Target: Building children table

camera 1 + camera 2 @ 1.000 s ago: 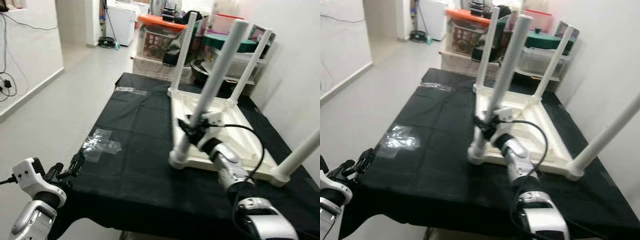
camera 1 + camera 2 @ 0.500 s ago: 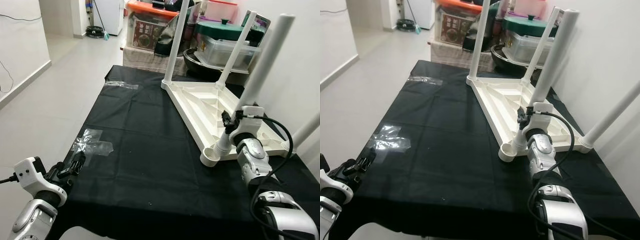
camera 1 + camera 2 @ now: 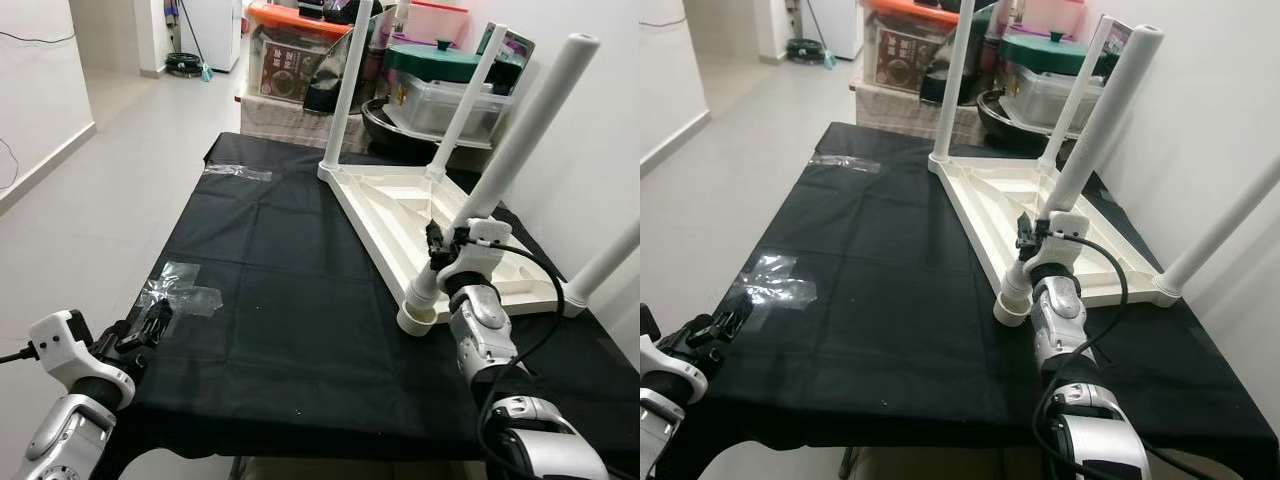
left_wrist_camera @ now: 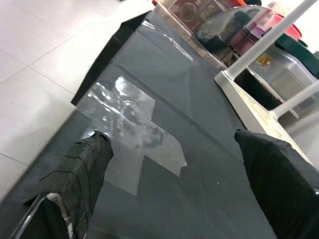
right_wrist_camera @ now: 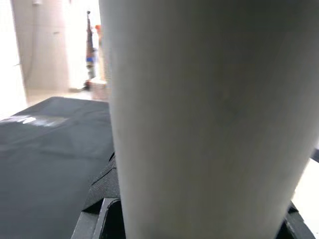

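On the black-draped worktop [image 3: 280, 300] a white plastic children's table [image 3: 440, 225] lay upside down, round legs up, its near leg [image 3: 505, 170] clamped in the right gripper [image 3: 447, 252] jaws, while the left gripper [image 4: 174, 199] jaws gaped over clear tape [image 3: 185, 290].

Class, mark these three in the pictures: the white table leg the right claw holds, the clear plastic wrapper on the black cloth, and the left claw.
table leg [image 3: 520, 135], left eye view, mid-shaft.
plastic wrapper [image 3: 183, 291], left eye view, centre of the sheet.
left claw [image 3: 148, 322], left eye view, between the fingertips.
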